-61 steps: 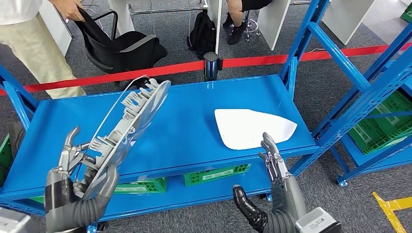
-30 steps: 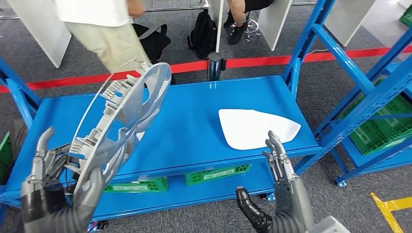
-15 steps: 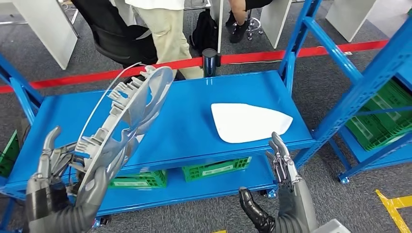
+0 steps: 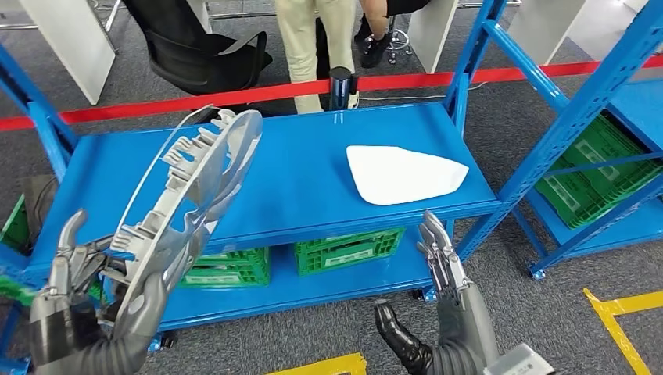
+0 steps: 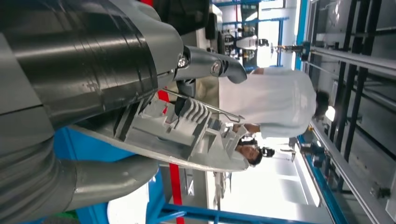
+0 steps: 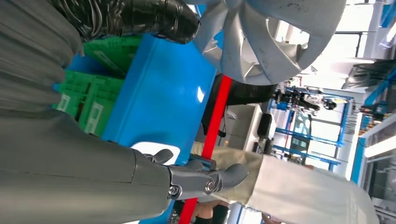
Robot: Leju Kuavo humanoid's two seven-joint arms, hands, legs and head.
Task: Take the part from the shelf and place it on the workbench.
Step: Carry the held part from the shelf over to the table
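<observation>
The part is a round silver wheel cover [image 4: 195, 195] with clips along its rim, held on edge and tilted, its back side [image 5: 187, 135] close to the left wrist camera. My left hand [image 4: 94, 293] grips its lower rim, in front of the blue shelf [image 4: 313, 180] at the left. My right hand [image 4: 442, 262] is open with straight fingers, just off the shelf's front edge at the right, holding nothing. The right wrist view shows the cover's spoked face [image 6: 266, 37] and my right hand [image 6: 196, 179].
A flat white panel [image 4: 405, 173] lies on the shelf's right half. Green crates [image 4: 344, 250] sit on the lower shelf. A second blue rack [image 4: 594, 156] stands at the right. A person [image 4: 317, 39] stands behind the red barrier tape [image 4: 234, 95], near a black chair [image 4: 203, 55].
The whole view has shifted as the camera moved back from the shelf. The wheel cover stays in my left hand. The person behind the tape has walked to the right.
</observation>
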